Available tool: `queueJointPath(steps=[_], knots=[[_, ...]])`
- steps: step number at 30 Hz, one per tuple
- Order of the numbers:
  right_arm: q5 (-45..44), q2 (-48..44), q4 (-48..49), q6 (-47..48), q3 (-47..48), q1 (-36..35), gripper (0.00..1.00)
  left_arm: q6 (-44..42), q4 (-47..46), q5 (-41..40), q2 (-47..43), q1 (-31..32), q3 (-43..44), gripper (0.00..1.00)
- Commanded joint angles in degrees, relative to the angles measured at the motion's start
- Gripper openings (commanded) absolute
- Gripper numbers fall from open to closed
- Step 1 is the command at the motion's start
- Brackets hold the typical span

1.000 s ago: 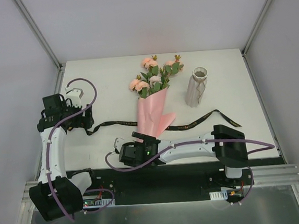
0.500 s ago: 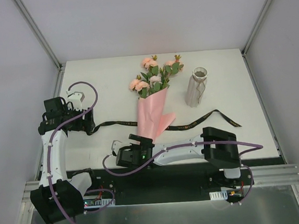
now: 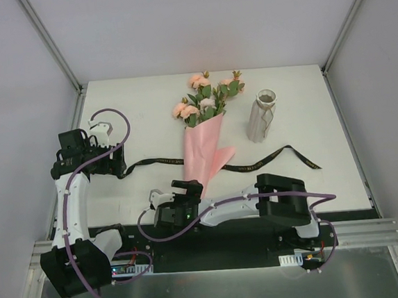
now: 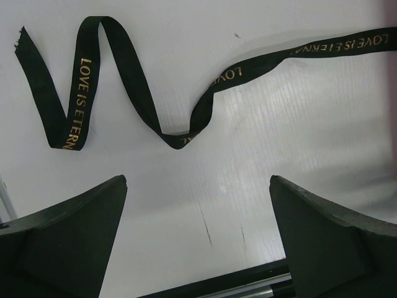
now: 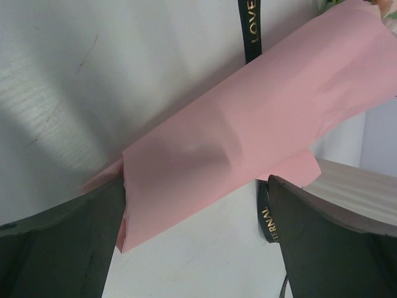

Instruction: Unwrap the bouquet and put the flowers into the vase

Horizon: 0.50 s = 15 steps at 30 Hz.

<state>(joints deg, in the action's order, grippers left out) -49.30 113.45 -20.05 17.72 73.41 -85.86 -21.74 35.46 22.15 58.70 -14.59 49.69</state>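
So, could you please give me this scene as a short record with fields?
bouquet: lying on the table, flowers toward the far edge
paper: pink cone wrapped around the stems
ribbon: black, lying loose, passing under the paper
vase: upright, right of the flowers, nothing in it
left gripper: open, above the ribbon's left end
right gripper: open, the paper's narrow end between its fingers
status: flowers not yet in the vase
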Motion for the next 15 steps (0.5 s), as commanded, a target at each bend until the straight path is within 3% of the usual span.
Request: queueJointPath(steps=[1, 15], knots=[[-8.1, 1.2, 1.9, 1.9, 0.1, -0.9, 0.99, -0.7, 0.4, -0.4, -0.7, 0.3, 1.0, 0.99], [-22.8, -16.0, 21.9, 8.4, -8.3, -2.7, 0.93, -0.5, 0.4, -0.7, -2.8, 0.3, 2.4, 0.99]])
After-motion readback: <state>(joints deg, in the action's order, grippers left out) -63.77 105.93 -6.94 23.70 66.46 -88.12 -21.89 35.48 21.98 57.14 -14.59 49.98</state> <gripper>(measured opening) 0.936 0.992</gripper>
